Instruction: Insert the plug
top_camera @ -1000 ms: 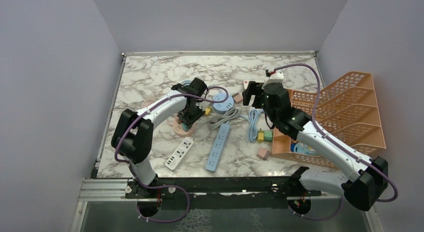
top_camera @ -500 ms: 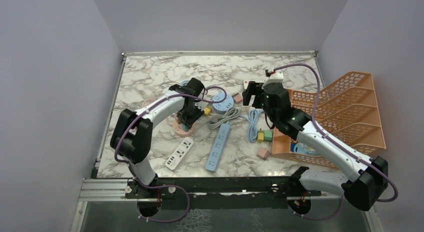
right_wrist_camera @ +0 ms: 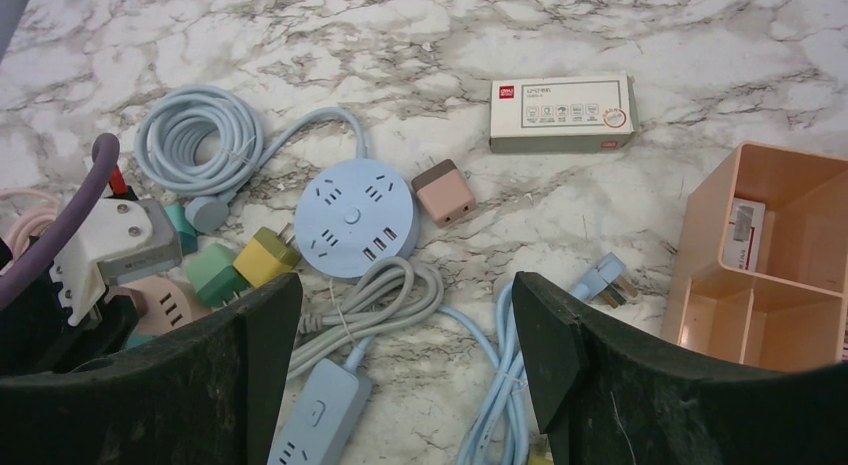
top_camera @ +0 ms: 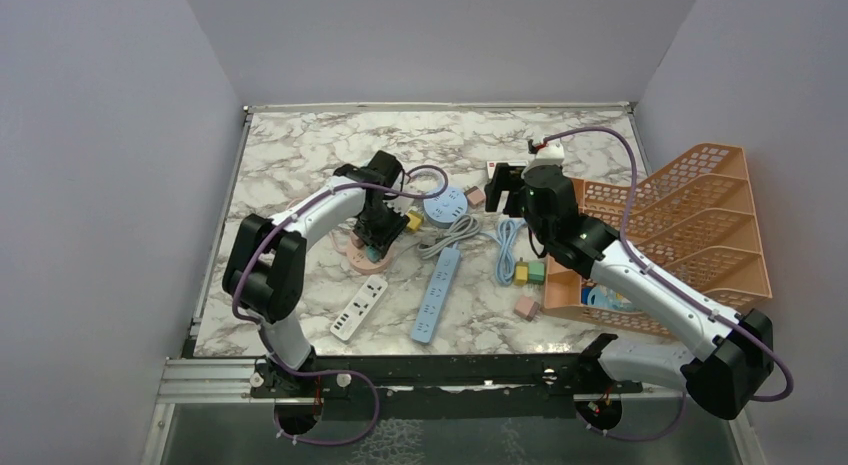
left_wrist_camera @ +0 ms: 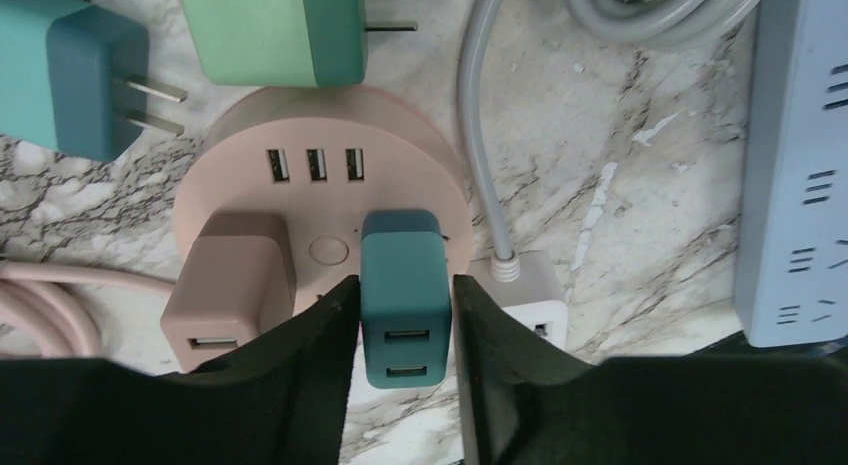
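Observation:
A teal plug (left_wrist_camera: 403,285) stands in the round pink socket (left_wrist_camera: 320,185), next to a pink plug (left_wrist_camera: 235,285) seated in the same socket. My left gripper (left_wrist_camera: 405,315) straddles the teal plug, its fingers (left_wrist_camera: 310,365) close on both sides with a thin gap showing, so it is open. In the top view the left gripper (top_camera: 375,235) hangs over the pink socket (top_camera: 365,257) left of centre. My right gripper (right_wrist_camera: 405,315) hovers wide open and empty above a grey cable and a blue cord, near the table's middle (top_camera: 505,185).
Loose green (left_wrist_camera: 275,30) and teal (left_wrist_camera: 65,80) plugs lie beyond the socket. A blue power strip (left_wrist_camera: 800,165) and a grey cable (left_wrist_camera: 480,135) lie to its right. A blue round socket (right_wrist_camera: 355,217), a white box (right_wrist_camera: 562,110) and an orange basket (top_camera: 690,235) are nearby.
The left gripper's fingers have eased slightly apart around the teal plug, and the left wrist has shifted a little to the left. The right arm has barely moved.

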`<move>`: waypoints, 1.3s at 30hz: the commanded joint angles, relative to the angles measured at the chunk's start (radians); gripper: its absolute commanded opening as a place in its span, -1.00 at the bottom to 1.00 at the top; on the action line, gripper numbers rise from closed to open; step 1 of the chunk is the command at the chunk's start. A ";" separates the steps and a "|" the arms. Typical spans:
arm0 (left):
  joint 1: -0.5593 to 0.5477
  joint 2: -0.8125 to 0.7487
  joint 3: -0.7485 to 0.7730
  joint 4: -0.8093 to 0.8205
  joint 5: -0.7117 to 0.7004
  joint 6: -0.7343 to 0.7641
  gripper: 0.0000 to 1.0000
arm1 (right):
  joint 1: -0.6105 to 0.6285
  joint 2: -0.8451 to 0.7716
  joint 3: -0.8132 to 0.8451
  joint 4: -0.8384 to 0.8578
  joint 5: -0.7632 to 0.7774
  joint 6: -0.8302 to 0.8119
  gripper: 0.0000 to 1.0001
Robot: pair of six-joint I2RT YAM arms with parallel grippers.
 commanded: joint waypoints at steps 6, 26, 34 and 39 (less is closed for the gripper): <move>0.047 -0.109 0.143 0.023 0.181 -0.046 0.17 | -0.002 -0.016 0.040 0.009 0.038 0.023 0.54; 0.162 -0.634 -0.126 0.575 -0.181 -0.667 0.38 | 0.039 0.513 0.355 -0.058 -0.510 -0.048 0.54; 0.162 -0.800 -0.236 0.631 -0.329 -0.714 0.44 | 0.081 0.751 0.541 -0.208 -0.442 0.199 0.51; 0.163 -0.812 -0.255 0.631 -0.304 -0.708 0.47 | 0.083 0.848 0.589 -0.253 -0.446 0.415 0.43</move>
